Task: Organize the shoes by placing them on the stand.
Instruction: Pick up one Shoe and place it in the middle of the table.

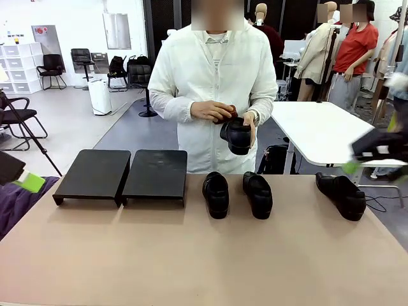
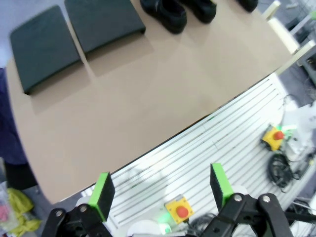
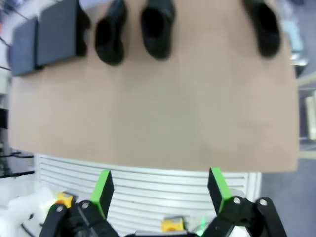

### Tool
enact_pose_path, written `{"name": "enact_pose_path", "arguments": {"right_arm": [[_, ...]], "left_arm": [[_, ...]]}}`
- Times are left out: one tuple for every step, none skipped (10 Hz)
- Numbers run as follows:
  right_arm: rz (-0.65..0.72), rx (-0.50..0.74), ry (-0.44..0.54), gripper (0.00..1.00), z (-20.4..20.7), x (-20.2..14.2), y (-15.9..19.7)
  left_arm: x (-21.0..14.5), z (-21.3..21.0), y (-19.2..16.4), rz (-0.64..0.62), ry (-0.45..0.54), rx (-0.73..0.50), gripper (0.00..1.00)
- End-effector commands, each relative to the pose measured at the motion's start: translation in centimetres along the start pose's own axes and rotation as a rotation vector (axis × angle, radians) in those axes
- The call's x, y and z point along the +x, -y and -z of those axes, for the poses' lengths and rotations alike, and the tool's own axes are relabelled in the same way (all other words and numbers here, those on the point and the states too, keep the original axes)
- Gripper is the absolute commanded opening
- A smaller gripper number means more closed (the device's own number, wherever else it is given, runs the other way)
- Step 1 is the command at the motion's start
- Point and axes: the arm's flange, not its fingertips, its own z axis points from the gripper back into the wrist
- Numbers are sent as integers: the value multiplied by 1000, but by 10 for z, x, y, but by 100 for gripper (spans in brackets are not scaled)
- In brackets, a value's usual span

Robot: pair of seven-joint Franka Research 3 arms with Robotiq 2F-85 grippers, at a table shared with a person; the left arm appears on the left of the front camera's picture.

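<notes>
My left jaws stood wide apart with nothing between the green pads (image 2: 102, 195). They hung over the white slatted base (image 2: 237, 143) on my side of the surface (image 2: 123, 108). My right jaws were also wide open and empty, and their pads (image 3: 218, 187) were above the near edge of the same surface.

The stand (image 1: 121, 173) was on the far left part of the surface. Its two black panels were side by side and both tops were bare. One shoe (image 1: 216, 194) stood just beside the stand, on its right, and a second shoe (image 1: 257, 194) stood next to it, the two apart by a small gap. A third shoe (image 1: 341, 195) lay well apart from them, near the far right edge, turned at an angle. The person (image 1: 217, 70), in a white jacket, stood at the far side and held the fourth shoe (image 1: 236, 135) in both hands (image 1: 209, 111), above the surface and in front of the body.
</notes>
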Motion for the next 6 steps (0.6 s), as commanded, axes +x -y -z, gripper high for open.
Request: {"name": "enact_pose_path", "arguments": {"right_arm": [[-21,-48,-43,100,61,57,-82],[-35,-50,-56,100,96,68,-111],[-50,-40,-62,100,113,69,-123],[-34,-26,-59,100,102,69,-114],[5,-9,-48,100,76,69,-88],[41,-19,-26,100,53,62,-61]], "left_arm": [[1,-1,0,12,-4,-20,100],[1,-1,0,12,-4,-20,100],[1,-1,0,12,-4,-20,100],[1,-1,0,12,-4,-20,100],[1,-1,0,12,-4,-20,100],[1,-1,0,12,-4,-20,100]]}}
